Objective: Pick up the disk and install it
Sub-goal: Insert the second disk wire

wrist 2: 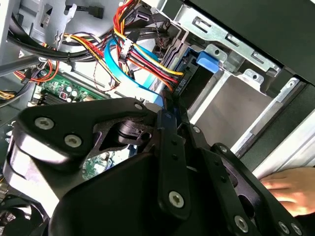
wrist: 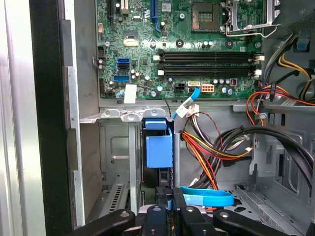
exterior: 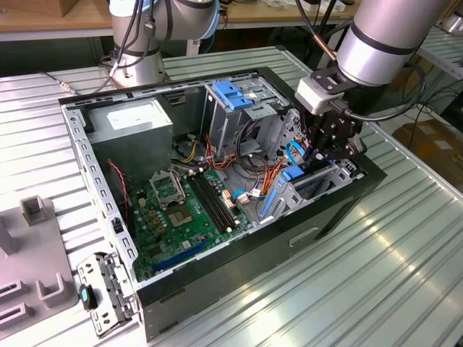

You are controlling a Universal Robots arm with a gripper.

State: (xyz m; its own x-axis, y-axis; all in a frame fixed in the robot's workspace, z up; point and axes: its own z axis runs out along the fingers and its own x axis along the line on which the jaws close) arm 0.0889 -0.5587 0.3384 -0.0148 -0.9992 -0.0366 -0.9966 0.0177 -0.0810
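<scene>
The disk stands on edge in the drive bay at the open computer case's corner on the exterior view's right. Its blue plastic rail end shows in the first wrist view, and a blue tab in the second. My gripper reaches down into that bay from above. Its black fingers lie close together, shut, with their tips at the disk's near end. Whether they pinch the rail or only touch it is hidden.
Red, orange and black cables and a blue flat cable crowd the bay. The motherboard covers part of the case floor. A grey box and a tall cage with a blue top stand behind. A second arm's base is beyond.
</scene>
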